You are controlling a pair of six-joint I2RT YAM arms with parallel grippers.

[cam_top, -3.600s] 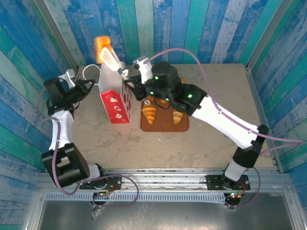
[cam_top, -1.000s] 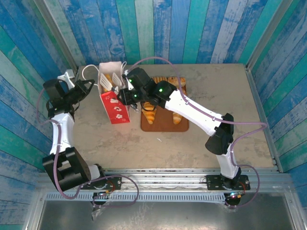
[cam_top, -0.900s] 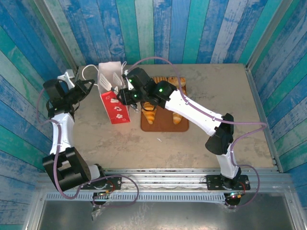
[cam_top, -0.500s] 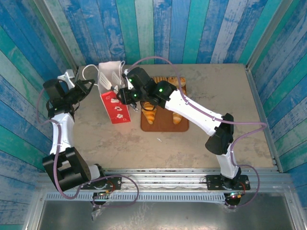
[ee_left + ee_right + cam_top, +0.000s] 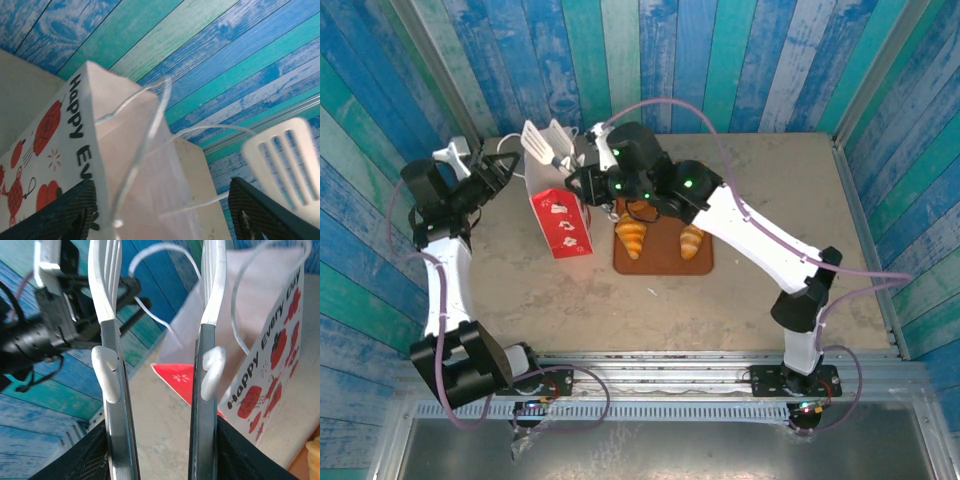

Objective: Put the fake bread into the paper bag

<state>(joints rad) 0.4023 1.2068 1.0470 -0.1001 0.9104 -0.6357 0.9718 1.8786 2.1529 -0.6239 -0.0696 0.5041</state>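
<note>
the paper bag [image 5: 560, 212] stood upright on the tabletop [image 5: 770, 180], just left of the flat brown tray [image 5: 665, 266], with its red lower part facing the arms and its thin white loop handles [image 5: 145, 130] sticking up. in the wrist views one white side of it carried red motifs and black lettering that began "happy ev".

the fake bread that could be seen lay on the tray: one croissant [image 5: 632, 237] at the tray's left side and a second one [image 5: 692, 240] to its right, the two apart from each other. more golden pieces at the tray's far end were mostly hidden under the right arm. whether any bread lay inside the bag could not be told, since its mouth was covered from above.

the right hand [image 5: 579, 179] hung over the bag's open top. its long white slotted fingers [image 5: 107, 315] stood parallel with a clear gap between them and nothing in that gap, so it was open and empty.

the left hand [image 5: 498, 170] was at the bag's left side, near the top edge. its dark fingers [image 5: 70, 210] were spread wide, both just left of the bag's upper corner, and a handle loop ran through the space between them. whether they touched the paper could not be told.
</note>
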